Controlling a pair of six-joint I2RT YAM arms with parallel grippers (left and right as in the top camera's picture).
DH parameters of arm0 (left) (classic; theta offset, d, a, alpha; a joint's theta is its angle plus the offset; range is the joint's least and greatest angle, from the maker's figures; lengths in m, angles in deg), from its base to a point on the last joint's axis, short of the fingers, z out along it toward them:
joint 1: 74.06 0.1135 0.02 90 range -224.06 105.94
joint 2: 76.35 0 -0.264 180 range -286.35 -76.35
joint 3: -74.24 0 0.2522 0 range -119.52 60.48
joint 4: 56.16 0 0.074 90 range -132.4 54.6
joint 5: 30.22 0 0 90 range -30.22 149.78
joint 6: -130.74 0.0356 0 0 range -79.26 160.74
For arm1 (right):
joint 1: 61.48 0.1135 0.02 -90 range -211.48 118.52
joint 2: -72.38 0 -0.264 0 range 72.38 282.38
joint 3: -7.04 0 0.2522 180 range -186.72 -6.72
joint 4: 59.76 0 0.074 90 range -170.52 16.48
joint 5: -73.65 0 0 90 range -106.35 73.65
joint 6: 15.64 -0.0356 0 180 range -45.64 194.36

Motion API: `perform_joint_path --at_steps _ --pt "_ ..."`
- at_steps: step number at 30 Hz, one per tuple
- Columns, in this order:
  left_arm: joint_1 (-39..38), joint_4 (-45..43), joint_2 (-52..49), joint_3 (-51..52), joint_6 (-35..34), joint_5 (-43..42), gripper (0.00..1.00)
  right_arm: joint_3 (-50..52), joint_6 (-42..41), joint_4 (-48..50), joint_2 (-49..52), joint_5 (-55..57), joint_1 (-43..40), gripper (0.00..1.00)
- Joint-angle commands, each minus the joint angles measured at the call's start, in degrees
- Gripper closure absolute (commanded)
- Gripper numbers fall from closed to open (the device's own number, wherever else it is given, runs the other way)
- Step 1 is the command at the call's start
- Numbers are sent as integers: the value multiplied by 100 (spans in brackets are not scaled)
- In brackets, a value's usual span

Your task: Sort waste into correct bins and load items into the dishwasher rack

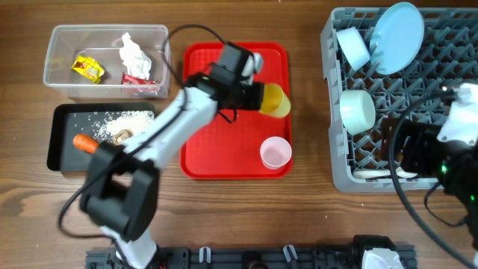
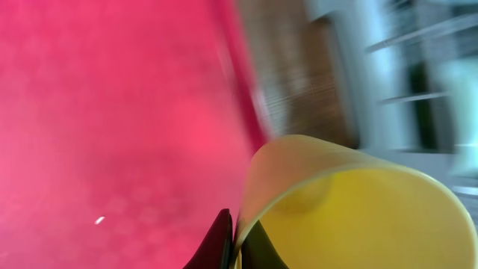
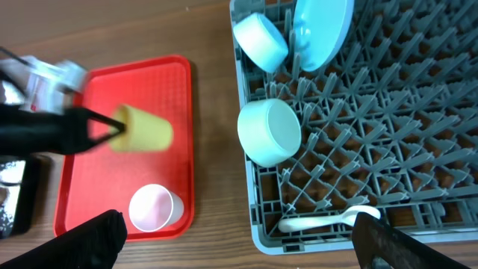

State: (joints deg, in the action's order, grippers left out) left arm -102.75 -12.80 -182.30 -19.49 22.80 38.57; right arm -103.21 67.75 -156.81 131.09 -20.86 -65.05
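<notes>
Four of six items in rack [image 1: 426,82] at the right edge (plate [image 1: 396,37], bowls [image 1: 357,110], spoon [image 3: 321,219]), waste [image 1: 133,54] binned near the far-left corner; remaining, yellow cup [image 1: 275,100] pinched by left gripper [image 1: 259,97] over red tray [image 1: 202,157], pink cup [image 1: 275,152] on it, right gripper [image 3: 239,254] spread wide, empty.

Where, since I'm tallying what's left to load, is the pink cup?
Overhead view: the pink cup sits in the red tray's lower-right corner, left of the dishwasher rack, apart from the yellow cup.
</notes>
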Motion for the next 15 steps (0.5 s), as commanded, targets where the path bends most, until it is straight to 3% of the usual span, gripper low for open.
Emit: perform_joint_path --at_steps 1,4,10,15 --pt "529 -22 485 7 -79 -1746 96 20 66 -4 348 -225 -20 0" --pt "868 0 507 7 -76 -2752 96 20 374 11 656 -603 -20 0" --pt "986 -28 507 7 -39 -3646 96 50 1252 372 1108 -1991 -20 0" --pt "999 -33 507 7 424 -4454 96 686 1801 1283 1375 -3727 -20 0"
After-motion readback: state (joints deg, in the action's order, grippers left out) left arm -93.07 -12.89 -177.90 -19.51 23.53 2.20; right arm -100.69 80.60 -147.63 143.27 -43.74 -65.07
